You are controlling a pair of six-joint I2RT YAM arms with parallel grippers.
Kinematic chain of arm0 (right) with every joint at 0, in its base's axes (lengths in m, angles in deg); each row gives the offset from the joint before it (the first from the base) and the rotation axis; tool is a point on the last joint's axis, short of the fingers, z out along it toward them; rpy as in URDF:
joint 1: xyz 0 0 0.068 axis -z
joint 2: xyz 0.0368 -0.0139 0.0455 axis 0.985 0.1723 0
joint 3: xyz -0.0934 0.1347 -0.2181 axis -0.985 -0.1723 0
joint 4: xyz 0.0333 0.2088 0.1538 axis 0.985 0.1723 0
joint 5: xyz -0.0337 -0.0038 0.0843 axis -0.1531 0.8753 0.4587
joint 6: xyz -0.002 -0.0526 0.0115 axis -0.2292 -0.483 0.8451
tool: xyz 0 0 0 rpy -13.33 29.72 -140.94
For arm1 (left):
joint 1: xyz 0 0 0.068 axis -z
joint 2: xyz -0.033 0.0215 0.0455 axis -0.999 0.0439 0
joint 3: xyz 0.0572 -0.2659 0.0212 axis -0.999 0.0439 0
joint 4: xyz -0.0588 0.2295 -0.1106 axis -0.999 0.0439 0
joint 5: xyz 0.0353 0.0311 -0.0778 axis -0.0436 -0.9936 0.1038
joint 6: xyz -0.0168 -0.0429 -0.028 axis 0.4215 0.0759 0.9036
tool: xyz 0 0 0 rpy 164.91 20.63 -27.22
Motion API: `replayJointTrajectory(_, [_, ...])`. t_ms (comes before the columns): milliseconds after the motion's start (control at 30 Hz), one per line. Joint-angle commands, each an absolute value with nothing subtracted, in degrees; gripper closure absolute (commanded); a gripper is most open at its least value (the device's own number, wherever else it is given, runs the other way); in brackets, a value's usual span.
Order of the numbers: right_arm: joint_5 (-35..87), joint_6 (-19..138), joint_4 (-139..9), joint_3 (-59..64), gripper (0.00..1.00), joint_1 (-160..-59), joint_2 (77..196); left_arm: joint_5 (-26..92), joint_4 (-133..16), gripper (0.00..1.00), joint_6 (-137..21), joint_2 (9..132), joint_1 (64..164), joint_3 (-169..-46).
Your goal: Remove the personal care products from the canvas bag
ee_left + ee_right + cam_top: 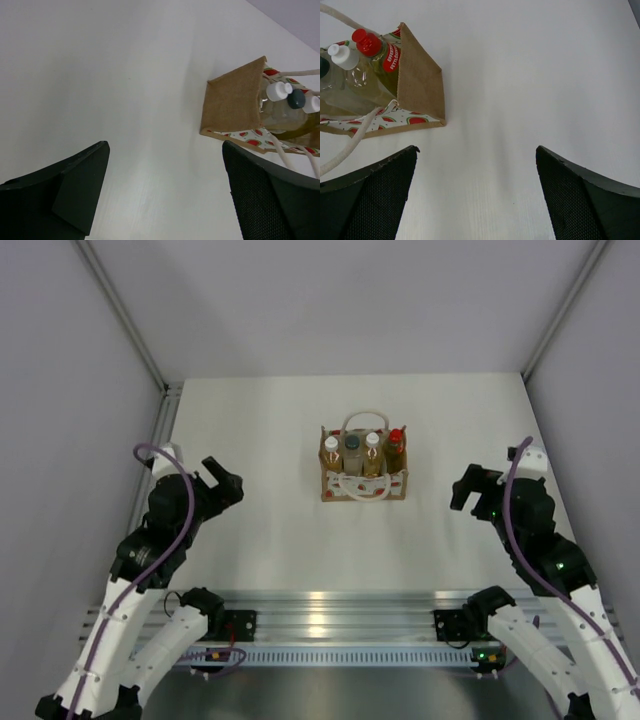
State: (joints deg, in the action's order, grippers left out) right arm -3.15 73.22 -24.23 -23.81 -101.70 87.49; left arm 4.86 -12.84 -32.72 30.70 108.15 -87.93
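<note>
Four personal care products (372, 454) stand upright in a row inside the canvas bag (364, 487), near the middle of the table (270, 540). From left in the top view they are an amber bottle with white cap (331, 454), a clear bottle with dark cap (352, 452), a second amber bottle and a yellow bottle with red cap (394, 447). The left gripper (228, 480) and right gripper (458, 490) flank the bag, well apart from it. Both are released, jaws spread wide, grasping nothing.
</note>
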Motion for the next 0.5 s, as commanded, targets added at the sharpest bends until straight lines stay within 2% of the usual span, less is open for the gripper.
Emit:
replayJointTrajectory(0, [-1.9,73.0,-27.5,-23.3,0.00,-102.0,87.0,14.7,-20.5,0.01,-23.8,35.6,108.0,-87.4])
replayJointTrajectory(100, [-1.2,73.6,-28.2,-24.4,0.01,-102.0,85.9,21.6,-28.6,0.01,-20.0,44.7,110.5,-87.5])
replayJointTrajectory(267, [1.1,73.8,-28.3,-25.1,0.01,-101.9,85.8,9.6,-29.4,0.02,-18.5,64.0,124.0,-98.1])
replayJointTrajectory(467, [1.8,73.2,-28.3,-24.9,0.01,-102.0,84.9,1.9,-29.5,0.09,-17.5,77.9,129.1,-107.8])
